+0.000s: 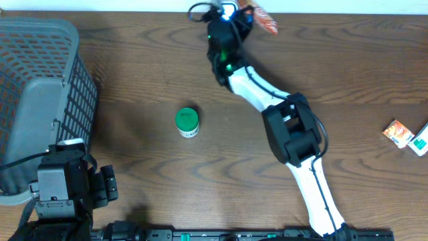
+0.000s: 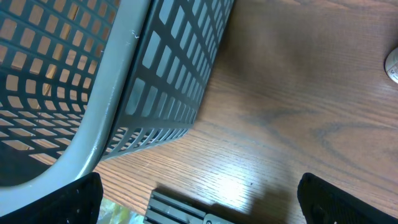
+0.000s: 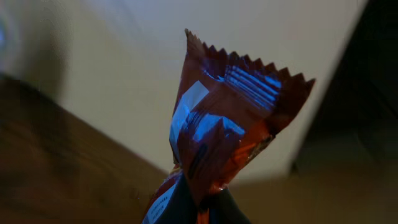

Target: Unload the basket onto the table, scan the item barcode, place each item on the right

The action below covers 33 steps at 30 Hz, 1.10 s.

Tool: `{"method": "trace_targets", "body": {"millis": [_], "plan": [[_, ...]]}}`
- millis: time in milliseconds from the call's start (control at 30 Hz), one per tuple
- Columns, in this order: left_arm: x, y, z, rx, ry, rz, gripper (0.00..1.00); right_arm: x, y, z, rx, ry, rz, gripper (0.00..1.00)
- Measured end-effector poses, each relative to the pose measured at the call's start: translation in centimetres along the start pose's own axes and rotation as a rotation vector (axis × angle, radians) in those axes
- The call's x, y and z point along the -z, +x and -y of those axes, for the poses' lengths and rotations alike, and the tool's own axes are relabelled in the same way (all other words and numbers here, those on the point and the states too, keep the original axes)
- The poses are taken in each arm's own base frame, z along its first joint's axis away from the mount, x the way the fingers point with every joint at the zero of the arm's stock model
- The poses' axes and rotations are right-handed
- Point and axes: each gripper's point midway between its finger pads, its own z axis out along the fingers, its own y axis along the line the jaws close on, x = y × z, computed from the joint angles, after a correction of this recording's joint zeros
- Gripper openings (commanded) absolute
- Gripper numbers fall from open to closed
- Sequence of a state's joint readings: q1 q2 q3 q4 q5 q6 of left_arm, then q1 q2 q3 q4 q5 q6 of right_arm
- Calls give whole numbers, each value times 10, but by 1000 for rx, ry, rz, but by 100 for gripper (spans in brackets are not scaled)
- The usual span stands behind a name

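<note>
- Pinching snack packet (image 1: 265, 20), right tool (image 1: 246, 15) clamped on it, far edge of table (image 1: 134, 80), well right of basket (image 1: 40, 40).
- Spread apart, empty: left tool (image 1: 105, 185), just beside basket.

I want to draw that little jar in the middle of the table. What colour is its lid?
The lid is green, on a white jar. The overhead view shows it best.

Dim right-wrist view, blue glare on the wrapper (image 3: 236, 106), blurred background

glossy crinkled wrapper (image 3: 230, 124), wood-grain table (image 1: 147, 73), plastic basket (image 1: 40, 40)
</note>
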State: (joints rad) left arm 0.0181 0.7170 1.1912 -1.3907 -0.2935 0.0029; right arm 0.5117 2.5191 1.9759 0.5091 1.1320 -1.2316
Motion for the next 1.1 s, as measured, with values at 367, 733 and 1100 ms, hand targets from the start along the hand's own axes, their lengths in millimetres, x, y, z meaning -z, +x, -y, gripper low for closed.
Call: {"method": "trace_targets", "body": {"millis": [367,733,1100], "plan": [[0,0,0,0,0,0,98,-82,177,70,73,185,-633,1],[0,0,0,0,0,0,98,-86,343,2,349,109,-882,1],[0,0,0,0,0,0,98,-71,513,11,227,220,-1173,91]]}}
